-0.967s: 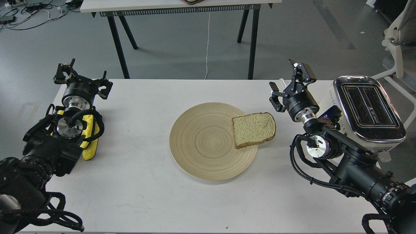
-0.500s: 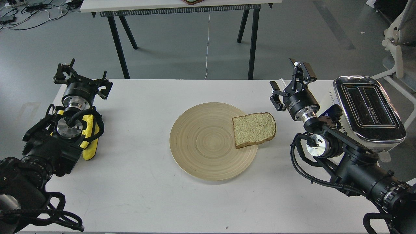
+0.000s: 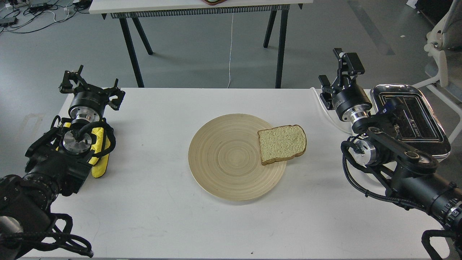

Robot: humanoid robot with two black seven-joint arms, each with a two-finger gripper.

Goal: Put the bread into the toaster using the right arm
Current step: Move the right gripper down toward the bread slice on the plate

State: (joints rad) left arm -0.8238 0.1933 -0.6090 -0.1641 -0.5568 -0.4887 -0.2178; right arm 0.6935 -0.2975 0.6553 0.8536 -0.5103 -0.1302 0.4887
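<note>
The bread, a pale tan slice with a brown crust, lies on the right edge of a round wooden plate, partly overhanging it. The toaster, cream-white with a chrome top and dark slots, stands at the table's right edge, partly hidden behind my right arm. My right gripper is open and empty, raised above the table's far right, up and right of the bread and left of the toaster. My left gripper is open and empty at the far left.
A yellow cloth-like item lies under my left arm. The toaster's white cord runs on the white table by my right gripper. A second table stands behind, across grey floor.
</note>
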